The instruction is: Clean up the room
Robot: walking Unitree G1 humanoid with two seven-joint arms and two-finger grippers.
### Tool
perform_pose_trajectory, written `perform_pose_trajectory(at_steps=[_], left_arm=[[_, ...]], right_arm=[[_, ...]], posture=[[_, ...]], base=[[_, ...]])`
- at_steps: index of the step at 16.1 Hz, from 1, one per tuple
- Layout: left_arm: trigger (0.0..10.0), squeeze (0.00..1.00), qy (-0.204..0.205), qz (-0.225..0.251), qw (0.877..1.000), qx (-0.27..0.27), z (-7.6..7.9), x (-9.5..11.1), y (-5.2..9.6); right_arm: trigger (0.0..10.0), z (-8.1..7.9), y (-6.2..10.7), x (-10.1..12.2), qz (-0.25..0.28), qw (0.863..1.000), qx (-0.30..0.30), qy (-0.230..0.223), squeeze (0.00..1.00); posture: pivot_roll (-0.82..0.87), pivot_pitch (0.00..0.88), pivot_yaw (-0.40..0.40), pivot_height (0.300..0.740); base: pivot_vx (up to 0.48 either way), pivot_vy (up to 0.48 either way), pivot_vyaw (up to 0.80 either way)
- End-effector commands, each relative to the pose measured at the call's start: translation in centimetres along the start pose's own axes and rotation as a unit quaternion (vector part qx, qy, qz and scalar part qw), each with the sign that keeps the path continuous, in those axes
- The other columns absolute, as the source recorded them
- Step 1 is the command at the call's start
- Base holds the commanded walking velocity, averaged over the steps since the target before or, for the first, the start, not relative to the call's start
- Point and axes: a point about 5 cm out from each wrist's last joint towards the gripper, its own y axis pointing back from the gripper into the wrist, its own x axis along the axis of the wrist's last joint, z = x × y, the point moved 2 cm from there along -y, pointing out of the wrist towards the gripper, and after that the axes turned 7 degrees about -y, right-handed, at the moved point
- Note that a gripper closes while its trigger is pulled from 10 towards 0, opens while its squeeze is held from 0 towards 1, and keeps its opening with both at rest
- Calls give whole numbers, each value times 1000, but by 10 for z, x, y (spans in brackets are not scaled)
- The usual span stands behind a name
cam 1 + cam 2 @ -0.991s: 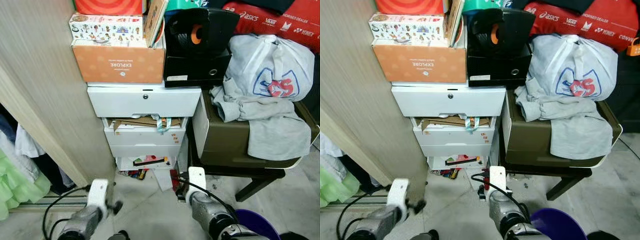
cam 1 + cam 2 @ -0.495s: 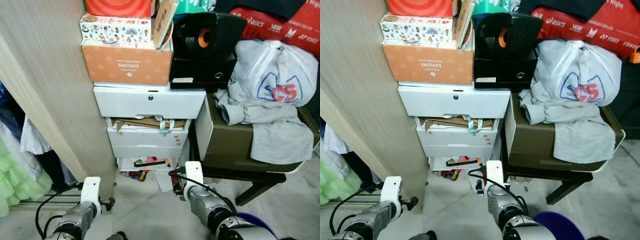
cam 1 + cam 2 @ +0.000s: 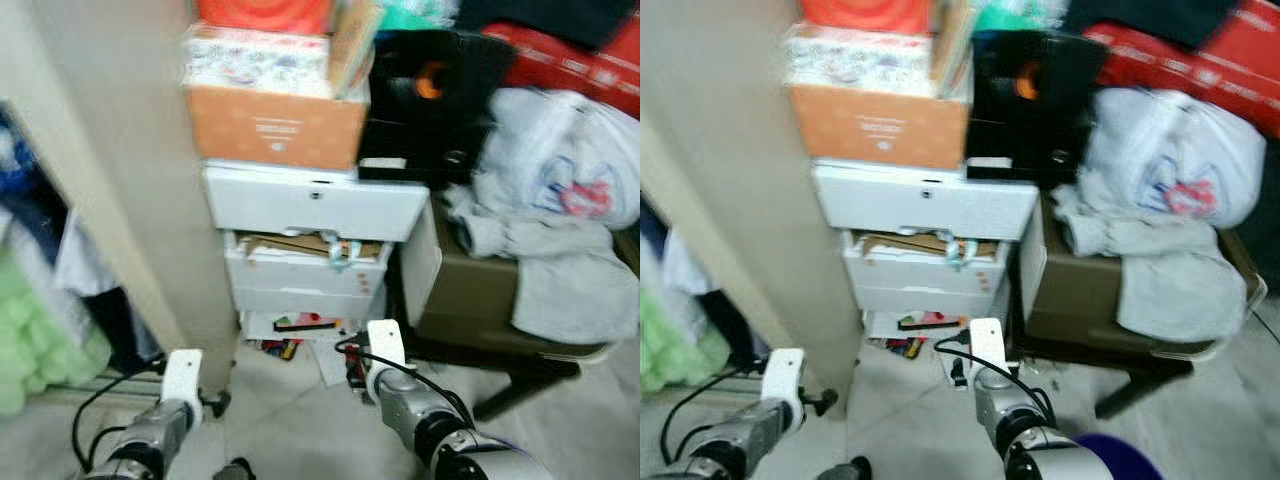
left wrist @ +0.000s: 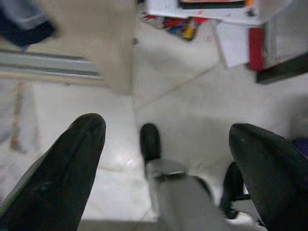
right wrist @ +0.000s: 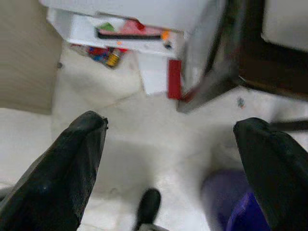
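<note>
Blurred head views — orange cardboard box [image 3: 276, 127] upper centre, its white label unreadable, atop white drawer unit [image 3: 312, 232]. Left gripper [image 4: 163, 159] and right gripper [image 5: 168, 159] low over pale floor [image 5: 144, 120], fingers spread, empty. Coloured clutter [image 5: 103, 54] under drawers.

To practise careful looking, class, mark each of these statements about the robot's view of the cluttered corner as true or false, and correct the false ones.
1. An orange box sits on top of the white drawer unit. True.
2. Grey clothing is draped over the dark seat beside the drawers. True.
3. The left end effector is shut on a toy. False: its black fingers stand wide apart with nothing between them, over bare floor.
4. The right end effector is open. True.
5. The floor in front of the drawers is free of litter. False: papers and colourful items lie there.
</note>
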Motion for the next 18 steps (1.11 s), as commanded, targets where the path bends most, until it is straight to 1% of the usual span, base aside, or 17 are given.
perform_pose_trajectory(at_steps=[1,8,10,13,15,16,18], left_arm=[[10000,0,-2,-8,1000,-8,5,-5,-1],[10000,0,-7,-6,1000,-10,7,-3,-1],[10000,0,-10,-6,1000,-11,7,-2,-1],[10000,0,-12,7,1000,-15,9,7,-2],[10000,0,-17,33,999,-40,15,26,-2],[10000,0,-34,35,998,-48,15,29,-2],[10000,0,-43,39,997,-47,10,30,-1]], right_arm=[[10000,2,0,-2,-4,1000,-1,4,0],[10000,1,0,-1,-2,1000,3,9,0],[10000,2,0,3,5,1000,-2,9,0],[10000,3,0,7,11,1000,-5,8,0],[10000,6,-1,20,29,999,-17,-5,0],[10000,6,0,26,38,999,-19,-8,0],[10000,7,0,38,49,998,-29,-32,0]], posture=[[52,87,-85,740],[59,74,-92,740],[60,70,-93,740],[57,66,-89,740],[63,73,-103,740],[65,75,-105,740],[55,77,-105,740]], base=[[0,0,800],[0,0,800],[0,0,800],[0,0,800],[0,0,800],[0,0,800],[0,0,800]])
